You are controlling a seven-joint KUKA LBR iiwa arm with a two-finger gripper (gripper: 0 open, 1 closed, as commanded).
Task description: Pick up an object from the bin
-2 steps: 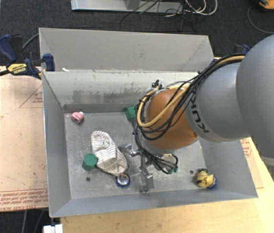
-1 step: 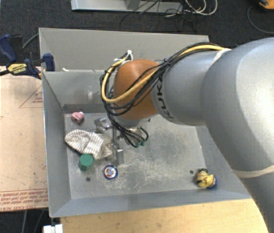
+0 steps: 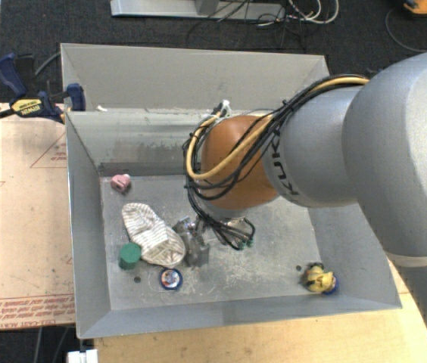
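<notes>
White patterned cloth is laid with long axis upper-left to lower-right, lower end beside the hand; hand state cannot be told, masked by cables.

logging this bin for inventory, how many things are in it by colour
pink lump: 1
white patterned cloth: 1
green cap: 1
blue-rimmed round disc: 1
yellow toy: 1
total in sight: 5
</notes>
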